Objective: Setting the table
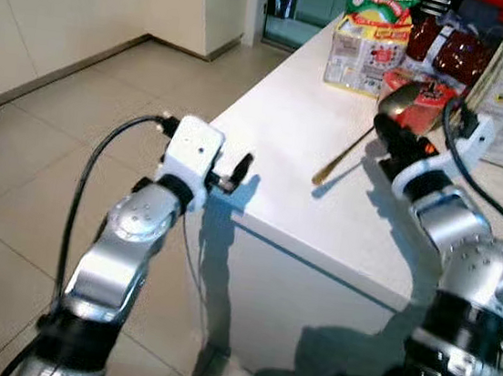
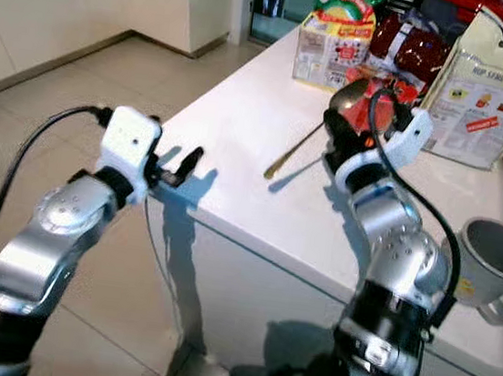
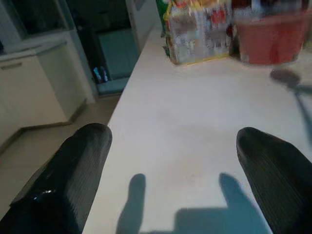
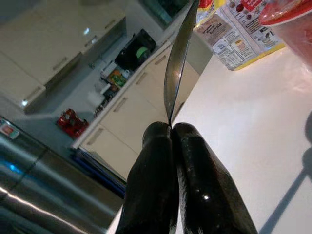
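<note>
right wrist view: right gripper [image 4: 170,127] pinches spoon [image 4: 179,53] bowl edge-on

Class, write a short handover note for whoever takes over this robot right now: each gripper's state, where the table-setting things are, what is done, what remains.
Right gripper: shut on the spoon, held over the white table.
Left gripper: open, empty, at the table's near corner.
Grey mug stands near the table's right edge; food packets at the far end.
Done: spoon picked up.
Left: set the spoon down in its place.
</note>
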{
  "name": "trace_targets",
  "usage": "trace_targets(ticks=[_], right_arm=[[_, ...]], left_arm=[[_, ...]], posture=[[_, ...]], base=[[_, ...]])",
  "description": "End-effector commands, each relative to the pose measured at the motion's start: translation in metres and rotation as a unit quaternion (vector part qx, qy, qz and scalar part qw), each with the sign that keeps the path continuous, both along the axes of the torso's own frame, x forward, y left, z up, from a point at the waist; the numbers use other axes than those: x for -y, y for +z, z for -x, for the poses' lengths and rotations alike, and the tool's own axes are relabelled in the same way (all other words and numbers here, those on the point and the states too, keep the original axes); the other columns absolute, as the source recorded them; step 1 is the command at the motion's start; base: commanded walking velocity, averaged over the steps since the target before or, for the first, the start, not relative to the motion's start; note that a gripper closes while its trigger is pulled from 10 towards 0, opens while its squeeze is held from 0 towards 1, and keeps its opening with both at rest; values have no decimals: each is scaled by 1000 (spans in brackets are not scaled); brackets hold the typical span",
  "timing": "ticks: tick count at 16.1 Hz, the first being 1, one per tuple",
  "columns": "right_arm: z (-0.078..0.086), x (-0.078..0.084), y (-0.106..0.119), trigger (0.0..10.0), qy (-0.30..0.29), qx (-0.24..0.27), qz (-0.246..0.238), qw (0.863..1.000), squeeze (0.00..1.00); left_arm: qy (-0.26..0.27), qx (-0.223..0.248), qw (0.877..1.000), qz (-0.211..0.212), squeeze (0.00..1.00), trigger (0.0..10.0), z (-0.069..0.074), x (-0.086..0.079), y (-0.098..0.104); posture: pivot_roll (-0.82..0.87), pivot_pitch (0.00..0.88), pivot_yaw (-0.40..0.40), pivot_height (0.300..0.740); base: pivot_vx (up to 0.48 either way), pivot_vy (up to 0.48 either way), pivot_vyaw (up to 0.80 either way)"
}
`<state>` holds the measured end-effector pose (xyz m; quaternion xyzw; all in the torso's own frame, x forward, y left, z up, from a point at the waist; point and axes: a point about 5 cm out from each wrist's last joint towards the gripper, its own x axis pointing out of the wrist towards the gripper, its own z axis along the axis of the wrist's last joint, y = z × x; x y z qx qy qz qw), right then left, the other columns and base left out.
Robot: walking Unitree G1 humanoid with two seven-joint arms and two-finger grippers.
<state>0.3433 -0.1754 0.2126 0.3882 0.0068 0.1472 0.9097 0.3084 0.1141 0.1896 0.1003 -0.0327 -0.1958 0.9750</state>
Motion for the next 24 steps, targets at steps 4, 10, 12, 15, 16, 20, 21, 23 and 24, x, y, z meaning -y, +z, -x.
trace_targets(ticks=[4, 10, 12, 15, 16, 20, 21, 23, 24], right_arm=[[-10, 2, 9, 0, 10, 35, -30, 999, 0], [-16, -4, 35, 0, 35, 96, -37, 994, 0], [-16, -6, 38, 0, 43, 106, -40, 993, 0], [-15, -6, 36, 0, 46, 107, -37, 992, 0], [-14, -6, 37, 0, 47, 111, -38, 992, 0], [-13, -5, 44, 0, 53, 129, -42, 989, 0], [-12, -6, 45, 0, 55, 130, -43, 989, 0], [-10, -9, 48, 0, 62, 137, -48, 987, 0], [-8, -12, 49, 0, 70, 141, -52, 986, 0]], left_arm=[[-71, 8, 986, 151, 1000, 10000, -11, -1, 29], [-176, 19, 968, 175, 1000, 10000, -29, 9, 58], [-221, 12, 949, 225, 1000, 10000, -34, 12, 65], [-239, 17, 957, 165, 0, 10000, -44, 10, 68], [-262, 15, 950, 169, 0, 10000, -46, 12, 71], [-329, -14, 919, 218, 0, 10000, -50, 18, 76], [-342, -22, 914, 217, 0, 10000, -50, 18, 74], [-365, -31, 898, 243, 0, 10000, -50, 16, 78], [-376, -39, 890, 253, 0, 10000, -50, 15, 80]], posture=[[16, 0, -13, 740], [-1, 0, -13, 740], [-4, 0, -14, 740], [-10, 0, -6, 740], [-13, 0, -4, 740], [-20, 0, 6, 740], [-20, 0, 14, 740], [-12, 0, 22, 740], [-7, 0, 24, 740]], base=[[0, 0, 0], [0, 0, 0], [0, 0, 0], [0, 0, 0], [0, 0, 0], [0, 0, 0], [0, 0, 0], [0, 0, 0], [0, 0, 0]])
